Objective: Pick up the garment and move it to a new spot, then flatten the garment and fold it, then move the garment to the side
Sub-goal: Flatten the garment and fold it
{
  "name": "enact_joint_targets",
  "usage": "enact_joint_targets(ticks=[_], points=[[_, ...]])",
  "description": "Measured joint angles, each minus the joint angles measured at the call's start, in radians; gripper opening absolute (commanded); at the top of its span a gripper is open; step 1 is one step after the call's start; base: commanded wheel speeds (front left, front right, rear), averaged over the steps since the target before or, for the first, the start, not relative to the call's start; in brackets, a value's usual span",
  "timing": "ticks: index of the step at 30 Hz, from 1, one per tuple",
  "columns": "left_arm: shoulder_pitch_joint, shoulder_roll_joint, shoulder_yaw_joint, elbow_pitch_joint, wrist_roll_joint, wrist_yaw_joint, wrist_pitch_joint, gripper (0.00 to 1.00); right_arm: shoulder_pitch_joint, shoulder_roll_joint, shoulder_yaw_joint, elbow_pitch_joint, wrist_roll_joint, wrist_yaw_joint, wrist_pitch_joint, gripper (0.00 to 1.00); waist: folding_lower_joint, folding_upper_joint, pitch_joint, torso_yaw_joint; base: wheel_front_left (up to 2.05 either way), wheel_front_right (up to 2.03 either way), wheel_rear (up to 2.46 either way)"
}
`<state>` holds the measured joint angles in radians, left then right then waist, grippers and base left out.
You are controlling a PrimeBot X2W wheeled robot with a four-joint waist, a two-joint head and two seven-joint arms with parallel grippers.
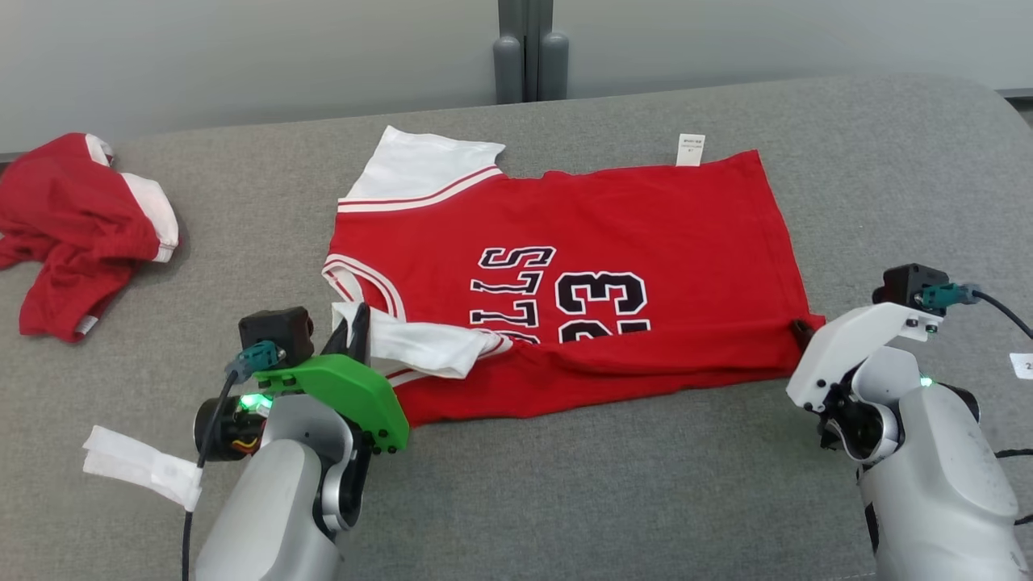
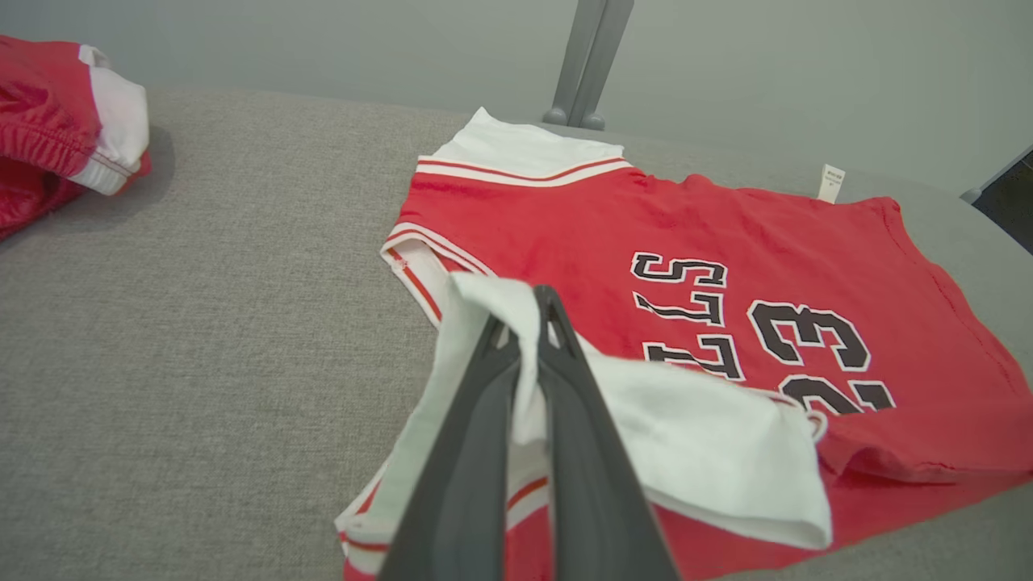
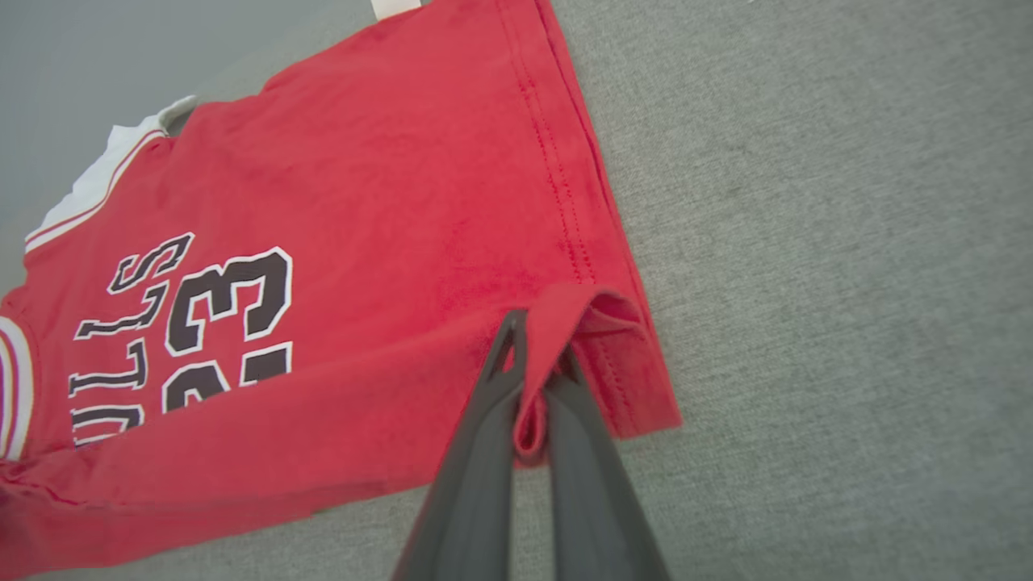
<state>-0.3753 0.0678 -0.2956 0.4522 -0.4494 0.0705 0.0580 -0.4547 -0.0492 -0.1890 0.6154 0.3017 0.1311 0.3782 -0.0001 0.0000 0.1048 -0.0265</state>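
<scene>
A red jersey with white sleeves and black "23" print, the garment (image 1: 646, 234) (image 2: 726, 242) (image 3: 363, 202), lies spread on the grey padded table with its near edge folded up over the print. My left gripper (image 1: 357, 323) (image 2: 529, 319) is shut on the white sleeve at the garment's near left corner, which it holds lifted. My right gripper (image 1: 803, 332) (image 3: 537, 343) is shut on the red hem at the near right corner, with a fold of cloth pinched between its fingers (image 3: 484, 452).
A second crumpled red and white garment (image 1: 73, 226) (image 2: 56, 121) lies at the table's far left. A white cloth strip (image 1: 141, 464) hangs by my left forearm. A grey post (image 1: 529, 52) stands behind the table. A white label (image 1: 1021, 365) sits at the right edge.
</scene>
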Motion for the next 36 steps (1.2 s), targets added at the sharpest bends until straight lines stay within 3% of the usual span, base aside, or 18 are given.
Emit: enact_joint_targets(ticks=[3,4,5,6,7,8,16,24,26,29,36], points=[[-0.038,-0.004,0.000,0.059,0.000,0.000,-0.021,0.00,-0.037,0.000,0.012,0.057,0.000,0.000,-0.018,0.00,0.0000,0.0000,0.009,-0.007,0.00,0.00,0.00],[-0.049,-0.005,0.000,0.080,-0.001,0.002,-0.025,0.00,-0.049,0.000,0.015,0.074,-0.001,0.000,-0.026,0.11,0.0000,0.0000,0.011,-0.009,0.00,0.00,0.00],[-0.058,-0.006,-0.002,0.099,-0.002,0.001,-0.033,0.31,-0.061,0.000,0.017,0.091,-0.002,0.000,-0.038,0.45,0.0000,0.0000,0.013,-0.011,0.00,0.00,0.00],[-0.065,-0.008,-0.003,0.111,-0.004,0.002,-0.040,0.55,-0.070,0.000,0.017,0.102,0.002,0.000,-0.051,1.00,0.0000,0.0000,0.014,-0.012,0.00,0.00,0.00],[-0.073,-0.009,-0.004,0.127,-0.009,0.001,-0.049,0.88,-0.083,0.000,0.019,0.119,0.014,0.000,-0.064,1.00,0.0000,0.0000,0.014,-0.012,0.00,0.00,0.00],[-0.079,-0.010,-0.005,0.142,-0.012,0.001,-0.058,1.00,-0.094,0.000,0.021,0.133,0.034,0.000,-0.080,1.00,0.0000,0.0000,0.014,-0.013,0.00,0.00,0.00],[-0.113,-0.015,-0.005,0.203,-0.045,0.000,-0.169,1.00,-0.174,0.000,0.049,0.246,0.153,0.000,-0.211,1.00,0.0000,0.0000,0.015,-0.015,0.00,0.00,0.00],[-0.117,-0.015,-0.001,0.198,-0.063,-0.007,-0.238,1.00,-0.220,0.000,0.064,0.301,0.189,0.000,-0.366,1.00,0.0001,0.0000,0.002,-0.012,0.00,0.00,0.00],[-0.110,-0.008,0.001,0.179,-0.069,-0.009,-0.241,1.00,-0.221,0.000,0.070,0.299,0.151,0.000,-0.392,1.00,0.0001,0.0000,-0.004,-0.013,0.00,0.00,0.00],[-0.043,0.029,0.002,0.099,-0.075,-0.002,-0.215,1.00,-0.200,-0.015,0.057,0.262,0.002,0.000,-0.434,1.00,0.0000,0.0000,-0.014,-0.013,0.00,0.00,0.00],[0.141,0.081,0.002,-0.024,-0.098,0.055,-0.094,1.00,-0.087,-0.018,0.011,0.144,-0.102,0.000,-0.403,1.00,0.0000,0.0000,-0.021,-0.008,0.00,0.00,0.00]])
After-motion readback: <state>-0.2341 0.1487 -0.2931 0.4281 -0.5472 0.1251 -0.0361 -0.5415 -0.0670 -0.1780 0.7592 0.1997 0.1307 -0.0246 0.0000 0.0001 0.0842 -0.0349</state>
